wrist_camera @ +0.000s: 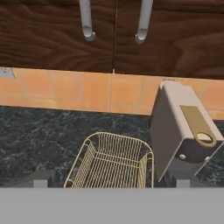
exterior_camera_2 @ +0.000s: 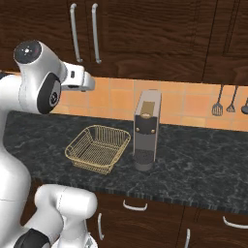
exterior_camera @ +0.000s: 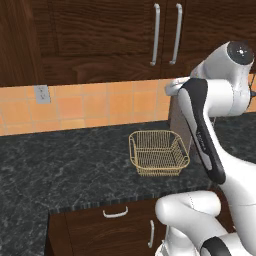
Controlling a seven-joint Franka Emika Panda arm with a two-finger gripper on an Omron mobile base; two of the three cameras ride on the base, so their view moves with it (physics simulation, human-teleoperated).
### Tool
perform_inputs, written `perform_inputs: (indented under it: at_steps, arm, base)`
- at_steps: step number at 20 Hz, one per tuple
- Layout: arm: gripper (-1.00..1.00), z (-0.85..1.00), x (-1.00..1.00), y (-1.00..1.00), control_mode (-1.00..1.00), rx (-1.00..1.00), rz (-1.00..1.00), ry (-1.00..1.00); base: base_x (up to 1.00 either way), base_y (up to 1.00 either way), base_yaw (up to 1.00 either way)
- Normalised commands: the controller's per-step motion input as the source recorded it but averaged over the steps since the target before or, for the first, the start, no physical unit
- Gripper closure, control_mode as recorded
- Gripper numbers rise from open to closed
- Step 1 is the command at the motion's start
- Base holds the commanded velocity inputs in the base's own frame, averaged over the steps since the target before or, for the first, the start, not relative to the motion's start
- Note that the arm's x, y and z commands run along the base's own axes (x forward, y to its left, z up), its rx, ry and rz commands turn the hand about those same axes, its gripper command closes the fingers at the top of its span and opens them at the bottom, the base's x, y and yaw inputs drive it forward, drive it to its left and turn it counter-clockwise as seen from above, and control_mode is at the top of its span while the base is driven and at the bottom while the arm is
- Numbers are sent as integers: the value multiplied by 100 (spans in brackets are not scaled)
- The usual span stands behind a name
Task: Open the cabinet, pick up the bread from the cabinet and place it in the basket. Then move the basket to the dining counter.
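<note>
**Cabinet doors shut; arm raised short of the handles**

Dark granite worktop ran across the left base view beneath an orange tiled wall, with the cabinet point(exterior_camera: 125, 35) above it, both doors closed and its two silver bar handles point(exterior_camera: 156, 35) hanging side by side at the centre seam. The basket point(exterior_camera: 158, 152) sat empty on the granite. The arm's upper joints stood high, level with the cabinet's lower edge.

From the right base view, the same basket point(exterior_camera_2: 99, 148) stood just beside a grey coffee machine point(exterior_camera_2: 147, 130), apart from it. The wrist pointed toward the wall below the handles point(exterior_camera_2: 73, 31). Utensils point(exterior_camera_2: 218, 104) hung on the tiles far to the right. No bread was visible; presumably it lay behind the doors.

In the hand view, the finger tips point(wrist_camera: 40, 180) rose at the bottom edge with the basket point(wrist_camera: 111, 159) between them, set wide apart and grasping nothing. Handle ends point(wrist_camera: 87, 26) showed above.

Judgement: the step in hand was opening the cabinet. Good practice would be to raise the hand, centre the jaws on one bar handle only, close fully before pulling, and swing along the door's arc, keeping the elbow clear of the coffee machine.
</note>
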Motion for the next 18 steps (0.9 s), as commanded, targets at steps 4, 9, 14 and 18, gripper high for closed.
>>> perform_inputs:
  at_steps: [4, 9, 14, 18]
  arm:
    - [-100, 84, 1, -3, -100, 0, 0, -21]
    - [-100, 45, 40, -8, -100, 0, 0, -5]
    - [-100, 36, 56, -5, -100, 0, 0, 0]
    - [-100, 22, 53, -25, -100, 0, 0, 0]
  base:
    - [0, 0, 0]
    - [0, 0, 0]
    - [0, 0, 0]
    - [0, 0, 0]
